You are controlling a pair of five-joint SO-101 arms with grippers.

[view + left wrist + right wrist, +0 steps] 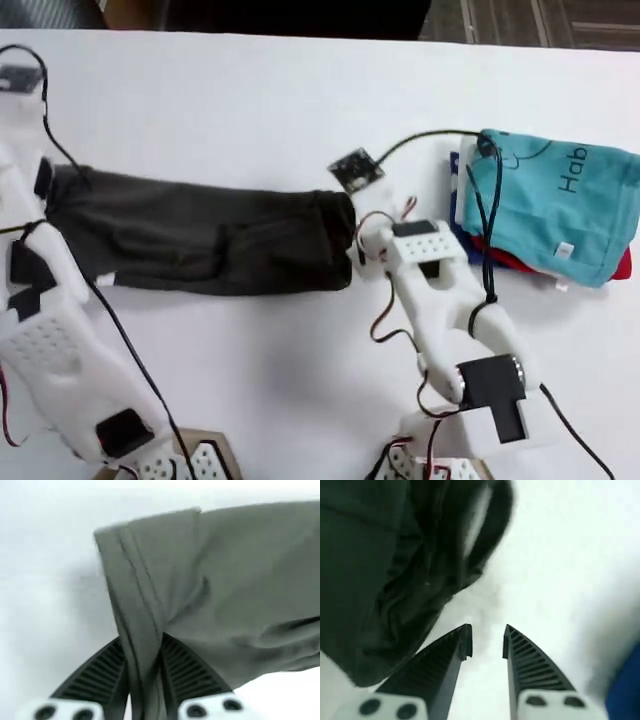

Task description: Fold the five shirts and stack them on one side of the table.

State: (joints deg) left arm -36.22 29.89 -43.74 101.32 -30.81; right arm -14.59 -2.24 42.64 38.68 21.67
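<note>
I see a white table [260, 100], with dark floor [500, 20] beyond its far edge. The dark grey shirt [200, 240] lies across the middle as a long, wrinkled folded band. My left gripper [144, 647] pinches its hemmed end. My right gripper [487, 630] is slightly spread just beside the other end, holding nothing. The stack of folded shirts [560, 200], teal on top, sits at the right edge. White tabletop stretches from the shirt to the far edge.

I see my right hand [486, 634] with its fingers parted over the white tabletop [560, 555], just beside the bunched edge of the dark shirt [395, 570]. Well apart from the shirt sits a blue patch [626, 690].
</note>
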